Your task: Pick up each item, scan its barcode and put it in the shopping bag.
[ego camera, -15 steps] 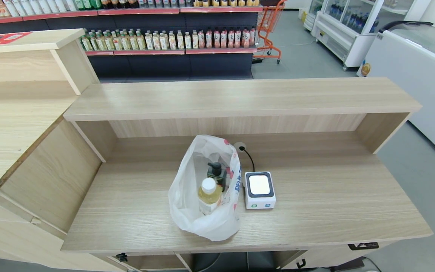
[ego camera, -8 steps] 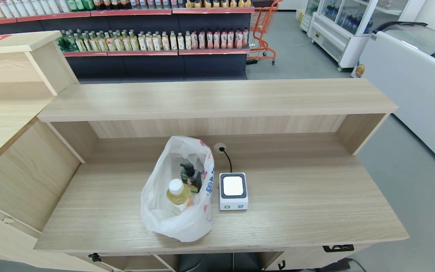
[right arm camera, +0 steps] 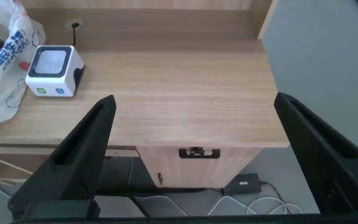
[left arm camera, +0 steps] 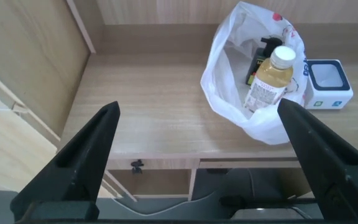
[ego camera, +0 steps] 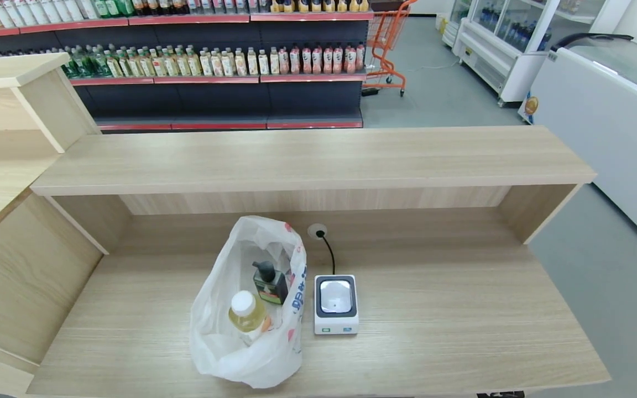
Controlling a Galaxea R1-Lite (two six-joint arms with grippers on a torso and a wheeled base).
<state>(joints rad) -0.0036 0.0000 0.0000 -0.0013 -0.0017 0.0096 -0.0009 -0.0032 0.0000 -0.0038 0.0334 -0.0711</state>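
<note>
Both claws are held wide apart with nothing gripped: the left claw (left arm camera: 194, 106) is kept back off the near edge of the desk (ego camera: 434, 309) on the bag's side, and the right claw (right arm camera: 194, 98) likewise on the scanner's side. On the desk, the white shopping bag (ego camera: 224, 354) is stood open, and the scanner (ego camera: 336, 304) is set just beside it, toward the robot's right. Inside the bag two items are seen: a juice bottle (ego camera: 246, 312) with a white cap, nearer the robot, and a dark pump bottle (ego camera: 270, 283) behind it. With both items bagged and neither claw loaded, the task is judged to be at or very near its end. Whether each barcode was read cannot be told.
</note>
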